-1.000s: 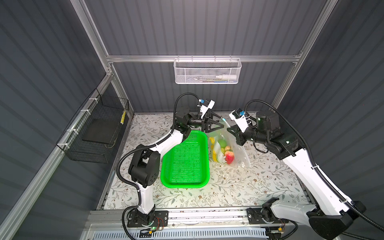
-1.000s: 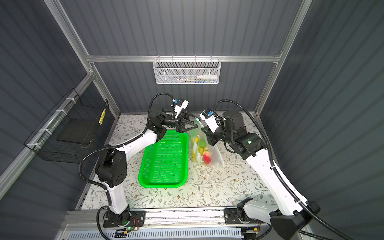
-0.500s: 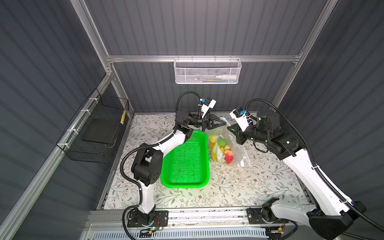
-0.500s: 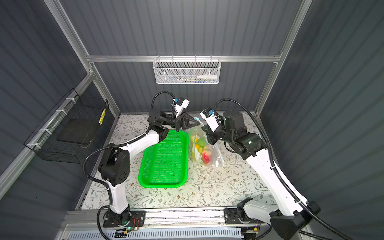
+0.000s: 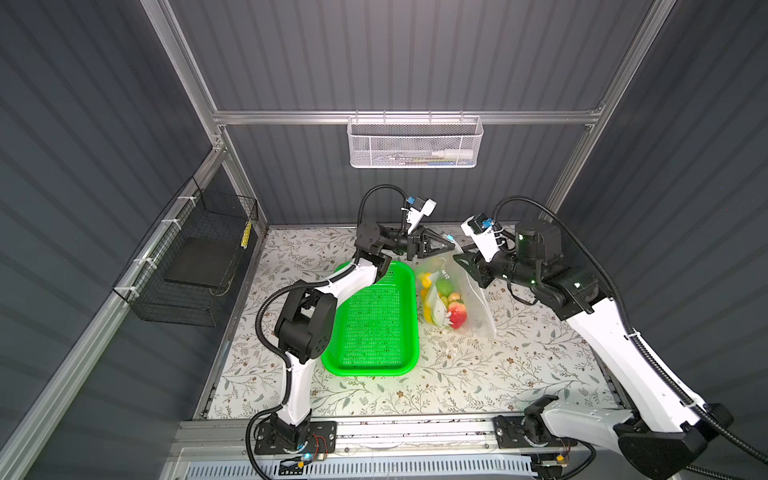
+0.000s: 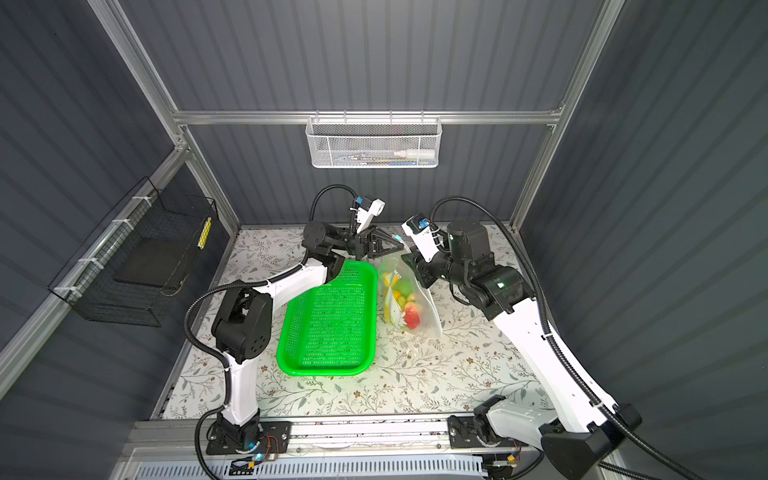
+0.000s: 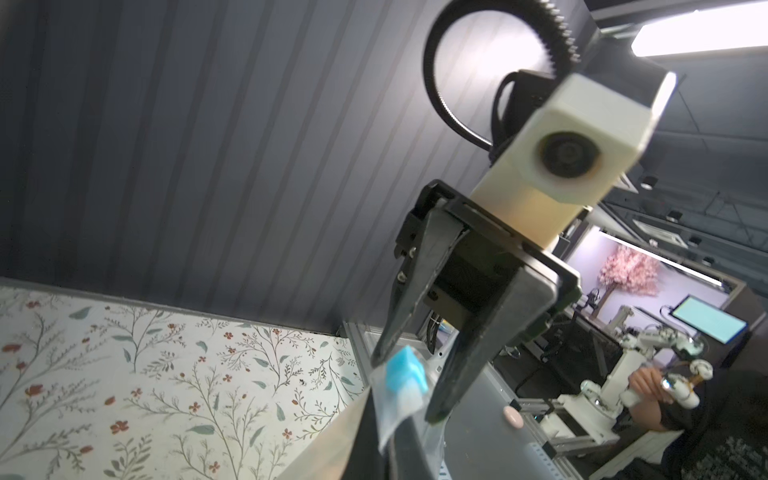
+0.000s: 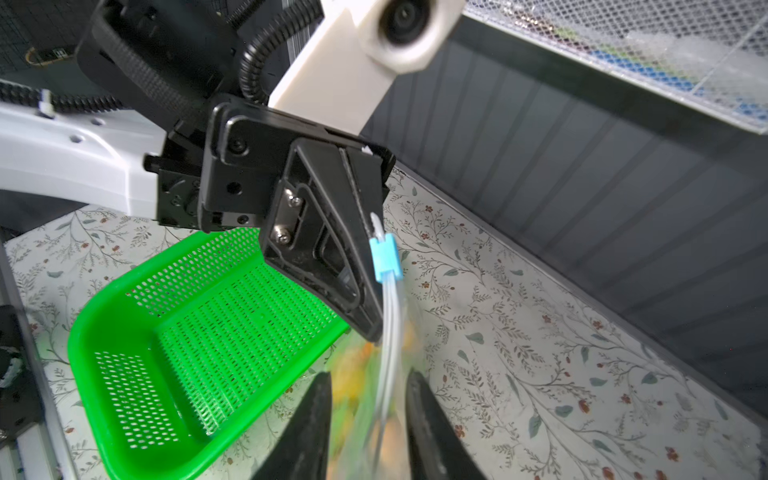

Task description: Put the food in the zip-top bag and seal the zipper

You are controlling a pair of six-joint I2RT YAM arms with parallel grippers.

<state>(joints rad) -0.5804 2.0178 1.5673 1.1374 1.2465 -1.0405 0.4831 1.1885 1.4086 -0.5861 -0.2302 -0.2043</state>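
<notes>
The zip-top bag hangs with its base on the table, and the food sits inside it. My left gripper is shut on the zipper end, just beside the light-blue slider. Lower on the mouth edge my right gripper stands open, and the zipper strip runs between its fingers. In the left wrist view the right gripper straddles the slider.
The green basket lies left of the bag, under the left forearm. A white mesh basket hangs on the back wall and a black wire rack on the left wall.
The left gripper moved in and shut on the zipper end by the slider. The right gripper, shut on the bag's mouth before, has opened its jaws around the strip.
</notes>
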